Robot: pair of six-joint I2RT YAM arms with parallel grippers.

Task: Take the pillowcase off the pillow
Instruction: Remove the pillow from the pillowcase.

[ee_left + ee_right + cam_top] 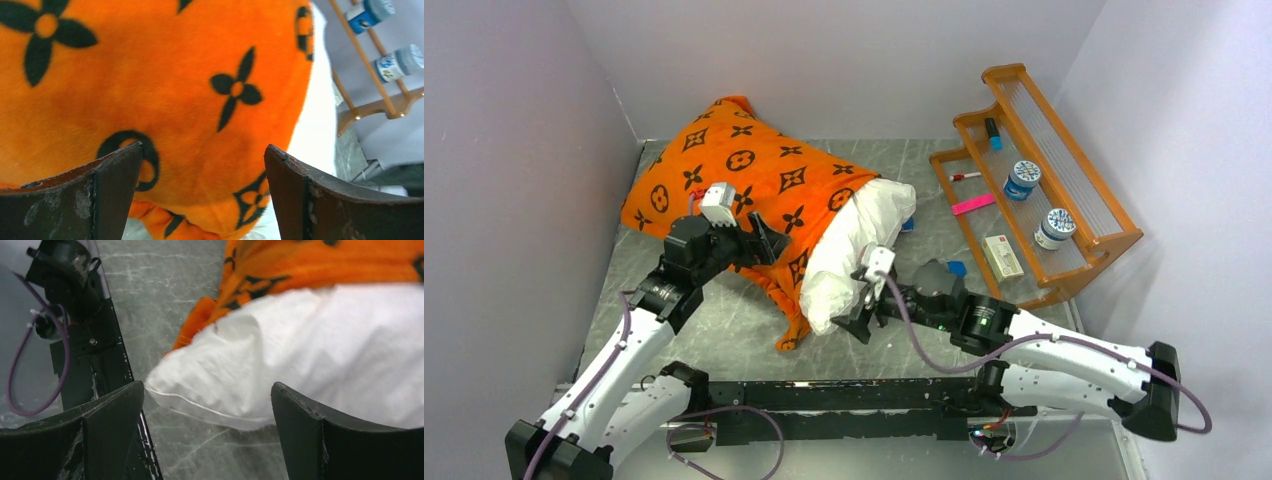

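Note:
The orange pillowcase with dark flower and circle motifs covers most of the pillow, whose white end sticks out at the right. My left gripper is open at the case's near side; in the left wrist view the orange pillowcase fills the gap ahead of the spread fingers without being pinched. My right gripper is open just before the pillow's near white corner. In the right wrist view the seamed pillow corner lies ahead of the wide jaws, with the pillowcase edge beyond it.
An orange wooden rack at the right holds two blue-and-white jars, a marker, a pink strip and a white box. White walls close in the grey marbled table. A black rail runs between the arm bases.

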